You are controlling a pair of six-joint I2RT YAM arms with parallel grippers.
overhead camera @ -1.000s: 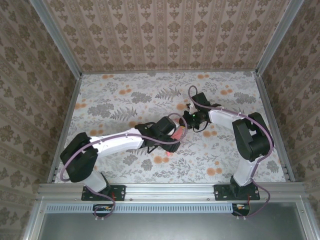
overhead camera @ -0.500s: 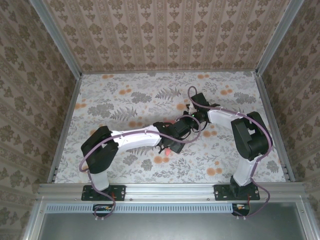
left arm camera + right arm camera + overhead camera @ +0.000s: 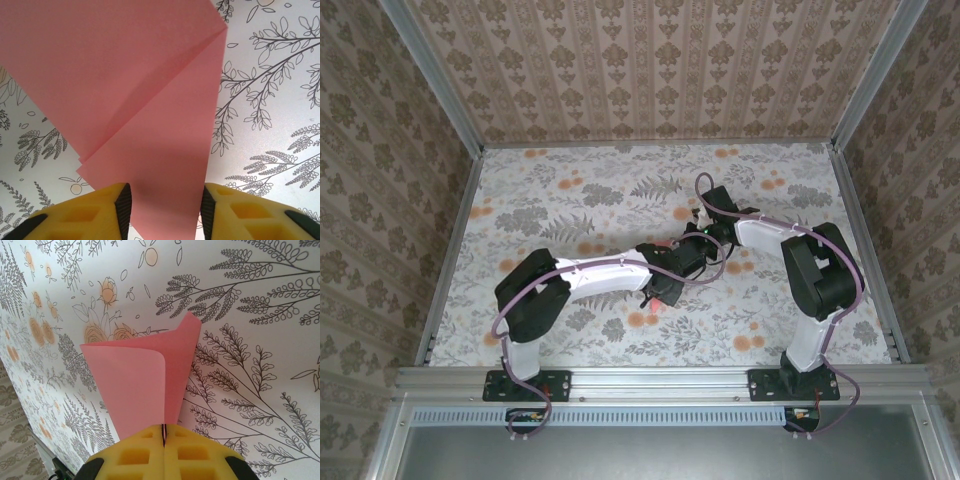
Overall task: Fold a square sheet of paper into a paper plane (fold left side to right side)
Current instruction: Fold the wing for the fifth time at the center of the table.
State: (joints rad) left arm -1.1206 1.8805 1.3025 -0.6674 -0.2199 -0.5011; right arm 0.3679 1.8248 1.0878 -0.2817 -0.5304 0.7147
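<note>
Right wrist: pink sheet, tip away from clamping right gripper; left gripper spread.

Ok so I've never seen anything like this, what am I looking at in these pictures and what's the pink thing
It is a robot: a left arm and a right arm bolted at the near edge of a table with a floral cloth. The wide picture looks down from above. The other two come from a camera on each wrist, so the yellow fingers are that arm's own. The pink thing is a sheet of paper, partly folded. The right gripper is shut on one end of it. The left gripper is open, a finger on either side of the paper.
</note>
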